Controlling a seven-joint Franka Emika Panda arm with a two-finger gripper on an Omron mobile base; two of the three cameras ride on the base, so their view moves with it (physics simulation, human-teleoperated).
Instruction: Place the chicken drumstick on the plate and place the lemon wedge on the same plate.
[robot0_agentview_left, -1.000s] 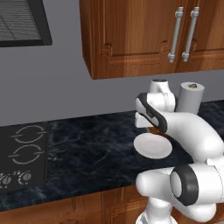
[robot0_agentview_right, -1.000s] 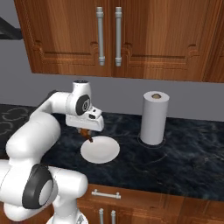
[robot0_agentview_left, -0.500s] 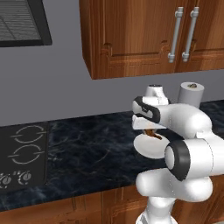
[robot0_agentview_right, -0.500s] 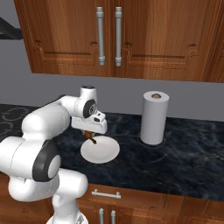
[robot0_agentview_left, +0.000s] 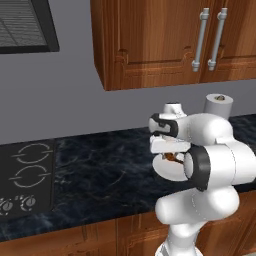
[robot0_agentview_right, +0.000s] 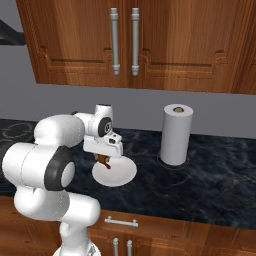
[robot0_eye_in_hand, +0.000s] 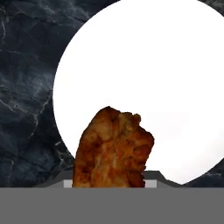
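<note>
Gripping chicken drumstick, tool over plate.

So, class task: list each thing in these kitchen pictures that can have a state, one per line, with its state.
gripper: shut on the chicken drumstick, low over the plate.
chicken drumstick: held in the gripper, hanging over the plate's edge.
plate: flat on the counter, nothing lying on it.
paper towel roll: upright on the counter, behind the plate.
cabinet doors: closed.

Grey wall, wooden cabinets, dark marble counter, stovetop.
</note>
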